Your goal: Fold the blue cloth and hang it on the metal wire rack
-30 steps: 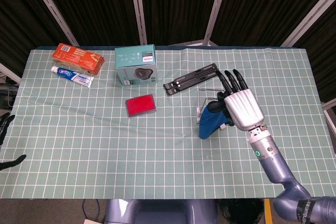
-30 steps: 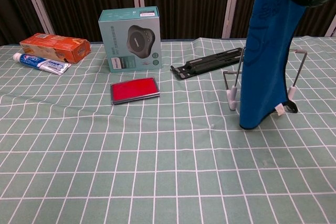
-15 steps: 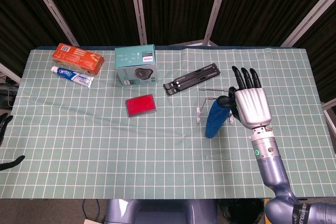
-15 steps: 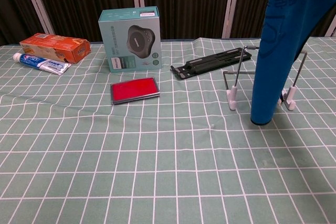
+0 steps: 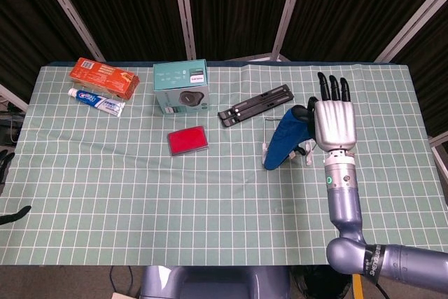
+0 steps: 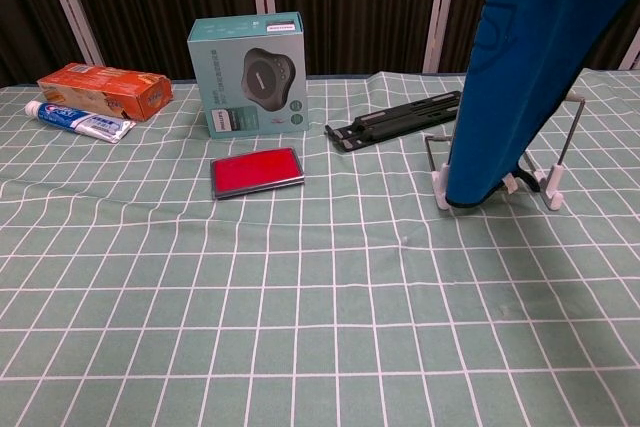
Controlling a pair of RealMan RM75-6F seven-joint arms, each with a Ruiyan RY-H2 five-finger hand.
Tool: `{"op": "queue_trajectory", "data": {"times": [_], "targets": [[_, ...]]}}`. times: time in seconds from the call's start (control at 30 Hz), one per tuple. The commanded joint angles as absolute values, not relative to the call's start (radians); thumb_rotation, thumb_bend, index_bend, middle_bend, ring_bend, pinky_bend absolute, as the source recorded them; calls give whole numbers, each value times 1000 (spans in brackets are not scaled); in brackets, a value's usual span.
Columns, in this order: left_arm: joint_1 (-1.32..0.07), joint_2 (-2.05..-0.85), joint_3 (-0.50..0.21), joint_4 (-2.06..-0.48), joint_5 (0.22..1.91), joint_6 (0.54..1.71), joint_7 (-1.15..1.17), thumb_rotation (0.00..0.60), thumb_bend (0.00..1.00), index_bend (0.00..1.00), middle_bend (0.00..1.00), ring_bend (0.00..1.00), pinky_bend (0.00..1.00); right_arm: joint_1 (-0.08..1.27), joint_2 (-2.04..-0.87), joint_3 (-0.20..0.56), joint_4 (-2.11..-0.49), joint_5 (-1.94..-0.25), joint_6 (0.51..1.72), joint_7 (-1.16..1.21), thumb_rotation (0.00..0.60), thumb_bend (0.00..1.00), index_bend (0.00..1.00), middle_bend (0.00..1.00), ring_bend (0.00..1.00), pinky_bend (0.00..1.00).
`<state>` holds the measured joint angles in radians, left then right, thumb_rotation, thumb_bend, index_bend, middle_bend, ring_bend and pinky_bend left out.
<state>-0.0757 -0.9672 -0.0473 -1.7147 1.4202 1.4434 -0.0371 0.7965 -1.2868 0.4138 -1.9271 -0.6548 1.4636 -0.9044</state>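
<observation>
Currently the right hand (image 5: 334, 121) holds the folded blue cloth (image 5: 285, 138) by its top edge, thumb side pinching, other fingers extended toward the tabletop's far edge. Cloth hangs down over the small metal wire rack (image 6: 556, 161) near the right edge, lower end at the rack's front foot. Left hand (image 5: 14, 214) barely shows at the left edge; can't tell its state. Tabletop is a green grid-pattern cloth (image 5: 140, 194); dark curtains (image 5: 231, 5) behind. Versus half a second ago, the cloth's bottom swung left, toward the rack.
</observation>
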Motion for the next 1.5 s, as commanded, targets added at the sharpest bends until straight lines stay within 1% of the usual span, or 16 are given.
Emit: {"op": "queue_trajectory", "data": {"times": [0.03,0.23,0.43,0.6,0.8,0.9,1.0,1.1,1.5], "targets": [[-79,-969,-51,-1709,1407,1433,-38,600,0,0,0,0,0,816,-1301,461,-1914,-596,1494,-912,600,552,756,37,0,0],[-85,-976,-52,-1704,1399,1420,-25,600,0,0,0,0,0,823,-1279,493,-1894,-530,1512,-920,600,555,758,42,0,0],[-86,-979,-51,-1713,1406,1425,-11,600,0,0,0,0,0,855,-1289,501,-1867,-464,1525,-975,600,554,759,42,0,0],[-89,-983,-52,-1712,1402,1420,-2,600,0,0,0,0,0,889,-1314,483,-1827,-428,1528,-1029,600,555,759,42,0,0],[-92,-988,-57,-1703,1384,1409,3,600,0,0,0,0,0,934,-1366,474,-1734,-393,1513,-1064,600,555,759,42,0,0],[-95,-991,-60,-1696,1368,1399,7,600,0,0,0,0,0,962,-1397,481,-1661,-365,1490,-1081,600,555,759,42,0,0],[-101,-996,-65,-1688,1348,1385,12,600,0,0,0,0,0,992,-1426,470,-1573,-342,1463,-1119,600,555,759,42,0,0],[-106,-1002,-68,-1680,1332,1370,17,600,0,0,0,0,0,1004,-1446,470,-1522,-324,1431,-1123,600,555,759,42,0,0],[-122,-1017,-75,-1659,1293,1334,34,600,0,0,0,0,0,1036,-1498,456,-1399,-283,1313,-1130,600,555,759,42,0,0]]}}
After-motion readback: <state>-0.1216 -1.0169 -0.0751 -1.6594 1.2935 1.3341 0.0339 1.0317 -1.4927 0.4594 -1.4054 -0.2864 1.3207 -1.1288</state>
